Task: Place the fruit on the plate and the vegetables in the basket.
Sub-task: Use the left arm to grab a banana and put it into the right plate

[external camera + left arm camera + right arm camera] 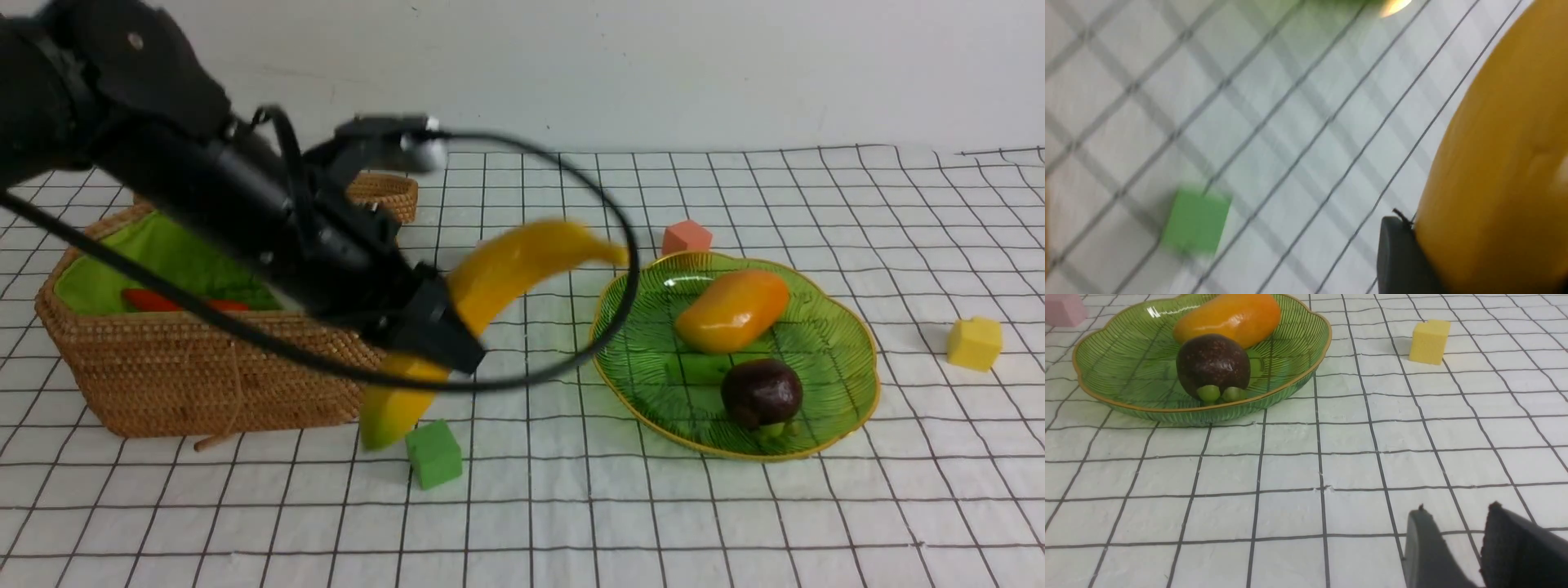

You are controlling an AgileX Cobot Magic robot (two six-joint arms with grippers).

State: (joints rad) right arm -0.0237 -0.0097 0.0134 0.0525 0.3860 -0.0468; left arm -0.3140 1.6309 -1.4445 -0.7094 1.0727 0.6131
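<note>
Banana [510,265] hung slantwise above the bench [563,523], between the basket [204,367] and the plate [865,384], gripped around its middle by the jaws of the left gripper [453,327]. One end pointed toward the far right, the other toward the near left, over by the basket's right side. Banana and left arm [204,163] were both blurred, and a black cable [522,381] looped across in front of them.

Near the banana's lower end, a green cube [434,454] sat on the bench, just right of the basket. To the right, the plate held the mango [735,310] toward its far side and the mangosteen [761,394] nearer, its green calyx facing the near side. Just beyond the plate's far rim stood a red cube [687,237], and well to the right was a yellow cube [975,343].

On the left stood the open basket with its green cloth [131,245]; a red carrot [155,300] showed inside, partly hidden by cloth and arm. The lid [384,194] lay behind it, mostly covered by the arm. The right gripper [1455,508] had its jaws apart, with nothing between them.
</note>
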